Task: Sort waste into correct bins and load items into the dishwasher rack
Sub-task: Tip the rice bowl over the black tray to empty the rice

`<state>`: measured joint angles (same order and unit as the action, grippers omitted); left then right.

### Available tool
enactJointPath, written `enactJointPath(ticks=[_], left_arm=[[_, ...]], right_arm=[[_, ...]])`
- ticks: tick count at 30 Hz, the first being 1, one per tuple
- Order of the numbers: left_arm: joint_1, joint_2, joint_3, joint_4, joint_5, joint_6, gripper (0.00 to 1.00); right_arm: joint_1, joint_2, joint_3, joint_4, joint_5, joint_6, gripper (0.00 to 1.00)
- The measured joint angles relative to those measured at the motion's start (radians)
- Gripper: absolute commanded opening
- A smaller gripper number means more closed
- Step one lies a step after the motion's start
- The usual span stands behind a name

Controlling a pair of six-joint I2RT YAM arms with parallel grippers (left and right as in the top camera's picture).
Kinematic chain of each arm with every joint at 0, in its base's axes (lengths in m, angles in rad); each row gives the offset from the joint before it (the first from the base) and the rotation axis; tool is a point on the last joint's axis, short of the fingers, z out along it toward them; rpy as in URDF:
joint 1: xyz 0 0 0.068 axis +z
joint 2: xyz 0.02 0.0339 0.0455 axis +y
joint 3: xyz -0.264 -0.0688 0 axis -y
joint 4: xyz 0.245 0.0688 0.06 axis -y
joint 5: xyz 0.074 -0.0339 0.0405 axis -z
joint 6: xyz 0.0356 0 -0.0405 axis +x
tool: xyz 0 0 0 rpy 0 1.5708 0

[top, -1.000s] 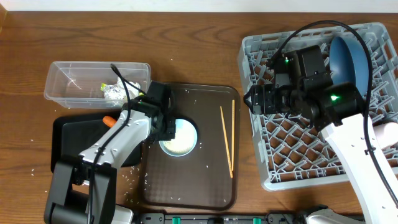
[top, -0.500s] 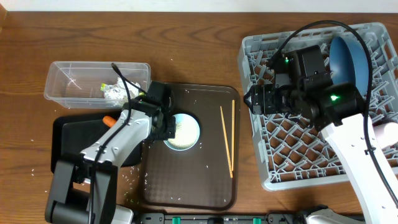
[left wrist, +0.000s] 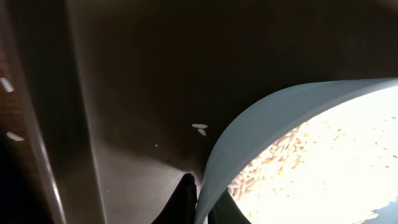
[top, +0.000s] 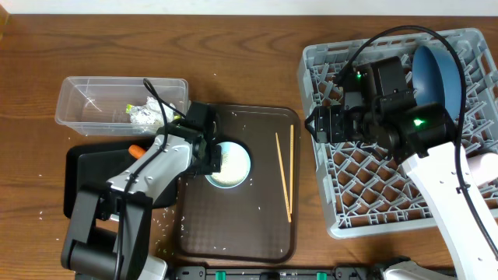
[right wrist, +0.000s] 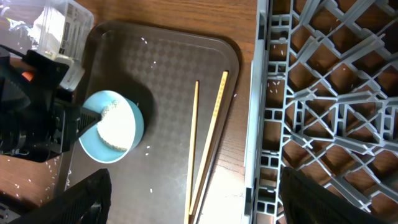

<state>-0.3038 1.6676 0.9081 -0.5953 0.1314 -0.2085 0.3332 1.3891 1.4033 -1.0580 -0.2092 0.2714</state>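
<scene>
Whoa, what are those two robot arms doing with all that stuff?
They are clearing up after a meal. The left gripper has its jaws shut on the rim of the light-blue cup, which has rice in it and sits on the brown tray. Two chopsticks lie on that tray beside it. The right gripper hangs with open jaws over the dishwasher rack edge, holding nothing. A big blue bowl stands in the rack already.

The wooden worktop point(top: 233, 54) is carrying a clear plastic box point(top: 89, 105), a black tray point(top: 89, 167) beside it, a brown serving tray point(top: 233, 225) in the middle and a grey dishwasher rack point(top: 381, 227); loose rice grains point(top: 166, 218) are lying about.
</scene>
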Motion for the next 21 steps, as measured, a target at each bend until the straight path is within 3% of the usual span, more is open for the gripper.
enactJointPath(ticks=[6, 13, 21], left_arm=[[0.002, 0.001, 0.008, -0.045, 0.003, 0.000, 0.06], [0.043, -0.082, 0.131, -0.344, -0.070, -0.004, 0.06], [0.065, -0.309, 0.322, -0.566, -0.214, -0.005, 0.06]], right_arm=[[0.000, 0.000, 0.000, 0.000, 0.000, 0.000, 0.80], [0.000, 0.000, 0.000, 0.000, 0.000, 0.000, 0.80], [0.000, 0.000, 0.000, 0.008, 0.000, 0.003, 0.81]])
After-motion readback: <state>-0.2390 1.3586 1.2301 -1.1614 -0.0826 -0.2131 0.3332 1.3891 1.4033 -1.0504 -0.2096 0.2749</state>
